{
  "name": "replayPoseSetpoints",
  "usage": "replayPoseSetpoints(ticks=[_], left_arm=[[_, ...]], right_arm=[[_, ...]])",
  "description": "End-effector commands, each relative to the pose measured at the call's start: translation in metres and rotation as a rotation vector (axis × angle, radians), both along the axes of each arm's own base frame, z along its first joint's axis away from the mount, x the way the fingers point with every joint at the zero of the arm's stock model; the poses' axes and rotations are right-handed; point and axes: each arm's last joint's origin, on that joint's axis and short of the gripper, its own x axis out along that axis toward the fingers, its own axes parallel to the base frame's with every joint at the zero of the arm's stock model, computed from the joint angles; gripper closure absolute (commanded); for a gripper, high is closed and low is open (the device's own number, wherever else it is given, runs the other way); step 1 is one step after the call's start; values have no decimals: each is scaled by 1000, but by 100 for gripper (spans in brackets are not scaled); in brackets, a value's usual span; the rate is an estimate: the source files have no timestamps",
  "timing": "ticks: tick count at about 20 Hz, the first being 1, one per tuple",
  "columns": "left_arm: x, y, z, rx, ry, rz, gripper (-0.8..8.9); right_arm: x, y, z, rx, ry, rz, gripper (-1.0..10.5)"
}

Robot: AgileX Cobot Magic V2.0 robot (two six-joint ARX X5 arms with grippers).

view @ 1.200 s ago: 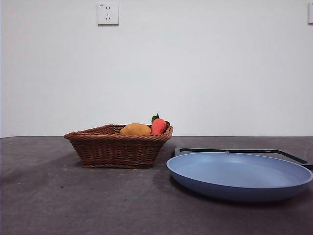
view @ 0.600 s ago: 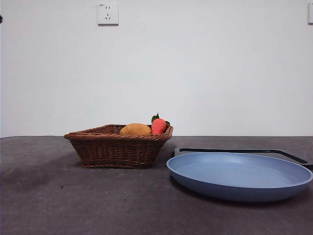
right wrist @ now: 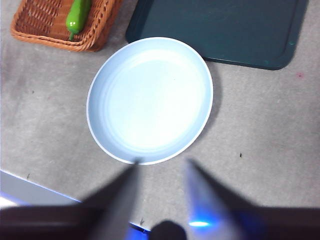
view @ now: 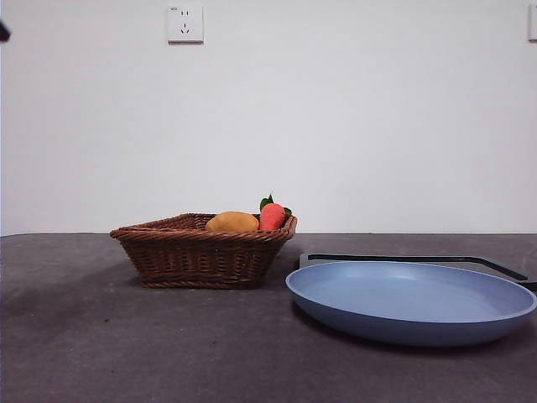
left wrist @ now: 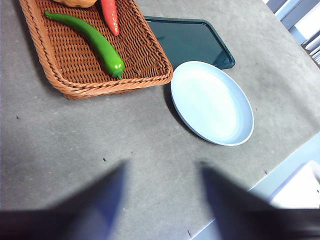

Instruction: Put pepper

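I've got both arms high over the table and nothing grasped yet. Left gripper point(left wrist: 160, 200) hangs well above bare tabletop short of the basket point(left wrist: 60, 82), jaws partly open and empty. Right gripper point(right wrist: 162, 192) hangs above the near rim of the blue plate point(right wrist: 150, 100), jaws parted a moderate gap, also empty. The pepper point(left wrist: 90, 37) lies flat on the weave inside the basket, long axis diagonal, fat rounded end close to the basket wall that faces the plate, thin tip pointing toward the far side. My call: the step in hand is the reach, and the left arm is the better candidate since the pepper sits squarely in its view. I'd come straight down over the pepper's middle, turn the wrist so the jaws straddle its width rather than its length, and stay clear of the wicker wall so a jaw tip doesn't catch the rim. The skin looks glossy, so I'd close around the thick section, not the tapering end. Contents: the basket holds 3 items, the pepper, a red chili-like item point(left wrist: 111, 16) lying just beside it without clear contact, and an orange-yellow fruit point(view: 232, 222) at the far end. The plate is empty, just beside the basket. The dark tray point(right wrist: 220, 30) behind the plate is empty too, its edge partly under the plate's rim.
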Motion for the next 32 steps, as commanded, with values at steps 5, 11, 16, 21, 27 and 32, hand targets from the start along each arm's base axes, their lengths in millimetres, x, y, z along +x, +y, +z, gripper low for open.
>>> replayPoseSetpoints(ticks=[5,11,16,21,27,32], left_arm=[[0,0,5,2,-28,-14,430],[1,0,5,1,-37,-14,430],[1,0,6,1,-43,-14,430],[1,0,6,1,-44,-14,430],[1,0,6,1,-43,-14,430],[1,0,6,-1,-41,-12,430]], right_arm=[[10,1,2,-7,4,7,633],[63,6,-23,-4,113,3,635],[112,13,-65,-18,248,13,636],[143,18,-107,-38,345,21,640],[157,23,-138,-90,412,31,665],[162,31,-151,-98,433,56,805]])
